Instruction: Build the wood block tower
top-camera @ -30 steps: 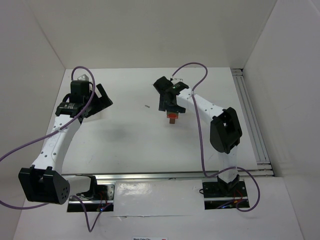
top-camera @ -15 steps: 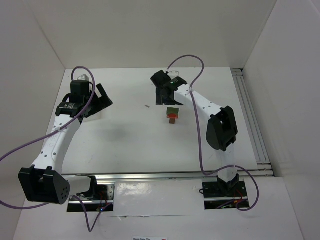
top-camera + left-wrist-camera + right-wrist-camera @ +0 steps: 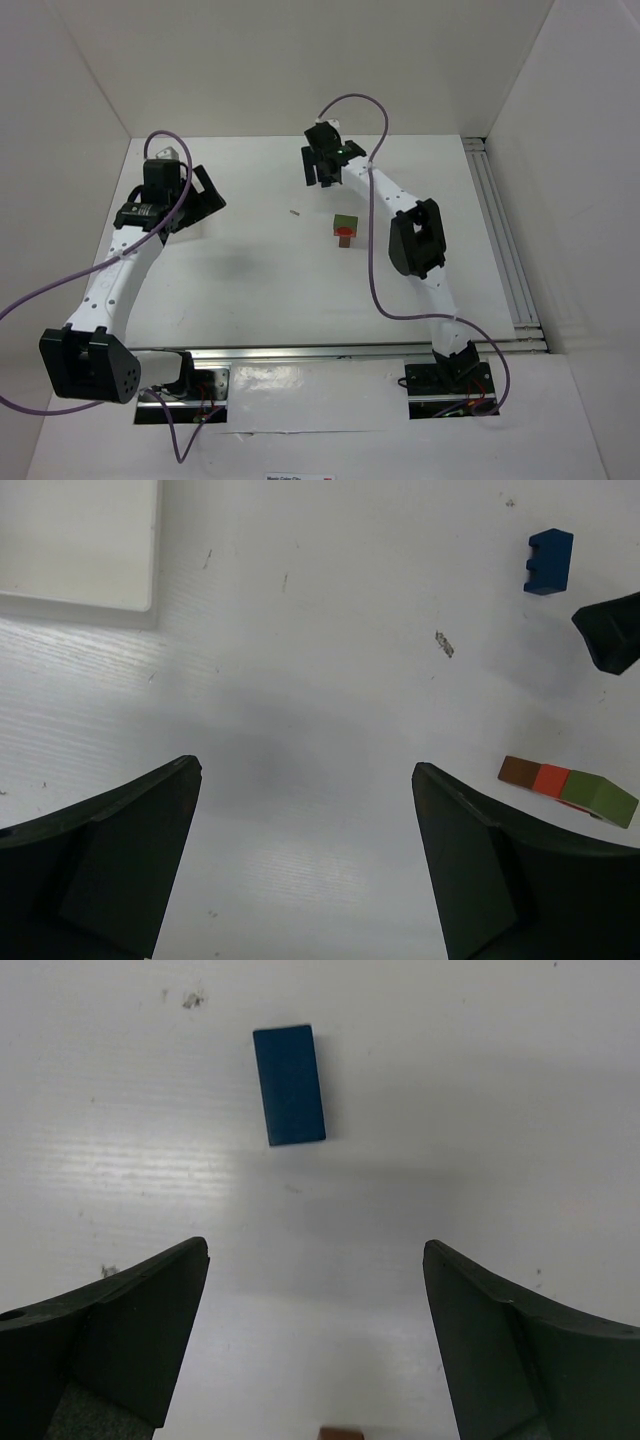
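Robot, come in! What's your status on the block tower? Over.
Left gripper open, empty. Right gripper open, empty, blue block lying just ahead. Tower three high: brown, red, olive green on top. Nothing blocking.

Blue block point(image 3: 289, 1083) matt painted; table point(image 3: 520, 1100) probably smooth plastic.

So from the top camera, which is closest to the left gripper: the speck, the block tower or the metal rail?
1. The speck: nearest, a little to the right of the left gripper.
2. The block tower: further right, near the middle.
3. The rail: farthest, along the right edge.
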